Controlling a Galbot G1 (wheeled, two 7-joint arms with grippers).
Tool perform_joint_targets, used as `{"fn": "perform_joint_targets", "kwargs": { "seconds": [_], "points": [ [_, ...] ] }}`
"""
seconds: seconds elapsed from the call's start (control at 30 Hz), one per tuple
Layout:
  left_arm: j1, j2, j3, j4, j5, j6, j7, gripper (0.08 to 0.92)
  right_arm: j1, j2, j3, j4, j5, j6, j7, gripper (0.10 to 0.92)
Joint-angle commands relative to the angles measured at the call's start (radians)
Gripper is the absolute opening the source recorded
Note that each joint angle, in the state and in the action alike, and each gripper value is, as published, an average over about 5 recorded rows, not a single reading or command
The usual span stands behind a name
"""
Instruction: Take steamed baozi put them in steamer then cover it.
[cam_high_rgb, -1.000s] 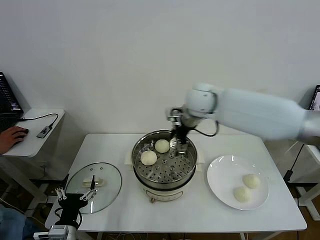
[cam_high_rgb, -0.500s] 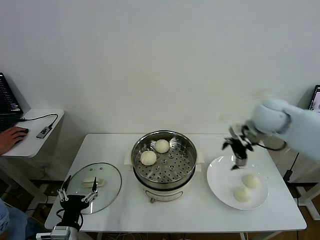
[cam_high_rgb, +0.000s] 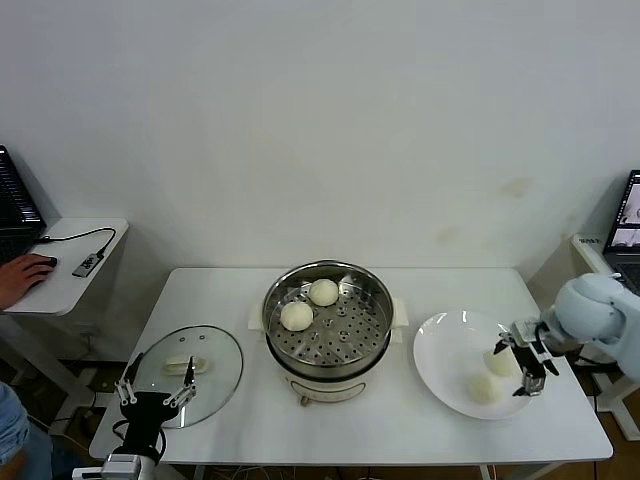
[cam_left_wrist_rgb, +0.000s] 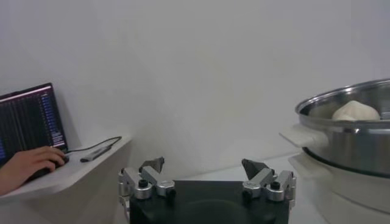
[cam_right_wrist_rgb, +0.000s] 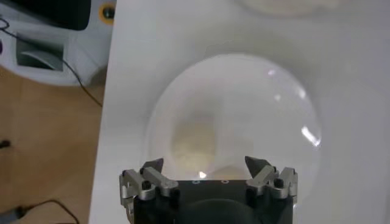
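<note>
Steamer (cam_high_rgb: 328, 325) sits at the middle of the white desk (cam_high_rgb: 400, 430) with 2 steamed baozi (cam_high_rgb: 310, 303) on its perforated tray, toward the back-left. 2 more baozi (cam_high_rgb: 493, 375) lie on the white plate (cam_high_rgb: 445, 350) by the desk's right edge. Right gripper (cam_high_rgb: 528, 358) hovers with jaws spread over the plate's right rim, just beside the nearer buns, touching neither. Left gripper (cam_high_rgb: 154, 394) waits open at the front-left corner, over the near edge of the glass lid (cam_high_rgb: 215, 355).
</note>
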Motion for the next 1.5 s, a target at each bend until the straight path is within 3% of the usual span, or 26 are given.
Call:
{"fn": "perform_joint_targets", "kwargs": {
  "seconds": [0.03, 0.57, 0.97, 1.2, 1.5],
  "points": [
    [0.002, -0.001, -0.001, 0.001, 0.002, -0.001, 0.000, 0.823, -0.183, 0.066, 0.124, -0.072, -0.063, 0.021, 0.053, 0.823],
    [-0.002, -0.003, -0.013, 0.017, 0.005, -0.001, 0.000, 0.823, -0.158, 0.160, 0.080, -0.183, -0.080, 0.011, 0.085, 0.818],
    [-0.006, -0.005, -0.012, 0.019, 0.006, -0.002, -0.001, 0.823, -0.157, 0.189, 0.082, -0.183, -0.076, -0.006, 0.088, 0.709],
    [-0.004, -0.008, -0.014, 0.014, 0.007, -0.002, -0.002, 0.823, -0.091, 0.169, 0.058, -0.165, -0.056, -0.011, 0.065, 0.590],
    [-0.007, -0.006, -0.011, 0.008, 0.006, -0.001, -0.001, 0.823, 0.246, 0.129, -0.084, -0.122, 0.080, -0.033, 0.000, 0.579]
  ]
}}
